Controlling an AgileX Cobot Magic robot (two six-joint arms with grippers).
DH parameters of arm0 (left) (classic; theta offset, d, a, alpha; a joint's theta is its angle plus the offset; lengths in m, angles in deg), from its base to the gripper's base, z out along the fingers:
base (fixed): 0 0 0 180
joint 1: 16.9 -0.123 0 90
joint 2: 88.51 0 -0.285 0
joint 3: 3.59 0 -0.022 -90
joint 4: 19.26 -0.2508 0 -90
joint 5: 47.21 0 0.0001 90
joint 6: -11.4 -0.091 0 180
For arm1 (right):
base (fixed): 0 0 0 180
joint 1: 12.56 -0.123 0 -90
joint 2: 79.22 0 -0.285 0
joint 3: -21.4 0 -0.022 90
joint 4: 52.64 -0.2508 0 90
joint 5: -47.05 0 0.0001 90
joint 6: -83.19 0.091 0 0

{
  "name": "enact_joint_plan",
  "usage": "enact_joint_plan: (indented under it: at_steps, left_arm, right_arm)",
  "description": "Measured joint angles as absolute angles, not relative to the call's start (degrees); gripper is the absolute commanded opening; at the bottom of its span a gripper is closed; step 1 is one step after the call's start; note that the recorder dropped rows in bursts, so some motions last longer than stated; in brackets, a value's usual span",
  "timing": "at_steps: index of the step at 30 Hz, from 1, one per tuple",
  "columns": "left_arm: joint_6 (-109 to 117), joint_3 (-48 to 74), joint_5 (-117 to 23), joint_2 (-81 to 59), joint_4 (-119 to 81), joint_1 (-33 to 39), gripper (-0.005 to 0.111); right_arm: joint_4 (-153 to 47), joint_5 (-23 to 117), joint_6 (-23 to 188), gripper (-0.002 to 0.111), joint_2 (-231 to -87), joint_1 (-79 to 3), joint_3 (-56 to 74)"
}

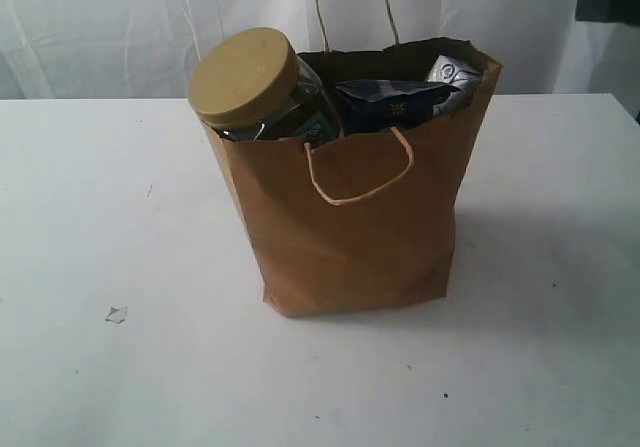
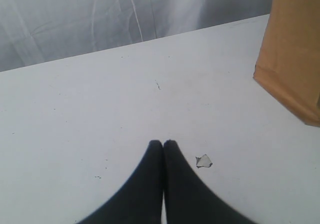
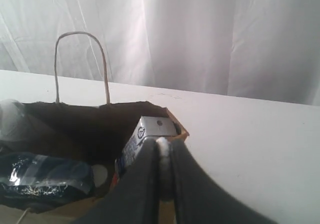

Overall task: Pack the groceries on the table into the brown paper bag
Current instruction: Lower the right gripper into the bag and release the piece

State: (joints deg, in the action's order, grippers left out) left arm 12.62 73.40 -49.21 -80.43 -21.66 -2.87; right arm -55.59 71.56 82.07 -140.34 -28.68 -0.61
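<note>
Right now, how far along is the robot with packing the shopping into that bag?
It looks finished. Done: the tan-lidded jar, a blue packet and a small white-blue packet stick out of the brown paper bag. In hand: nothing; the left gripper and right gripper are shut, holding no grocery. Left: no groceries show on the table, only a white scrap. The bag's depths are hidden.

L gripper [image 2: 163,145] fingers tip to tip, about level; R gripper [image 3: 161,145] fingers near-closed, thin gap btwn.
</note>
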Motion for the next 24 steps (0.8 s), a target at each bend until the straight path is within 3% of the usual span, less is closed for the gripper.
enact_joint_plan:
  at_steps: [14,24]
  left_arm:
    - [12.62,73.40,-49.21,-80.43,-21.66,-2.87,0.000]
    - [12.62,73.40,-49.21,-80.43,-21.66,-2.87,0.000]
  right_arm:
    - [-55.59,77.70,77.73,0.000,-154.41,-37.32,10.06]
    - [-55.59,81.49,77.62,0.000,-164.72,-37.95,15.85]
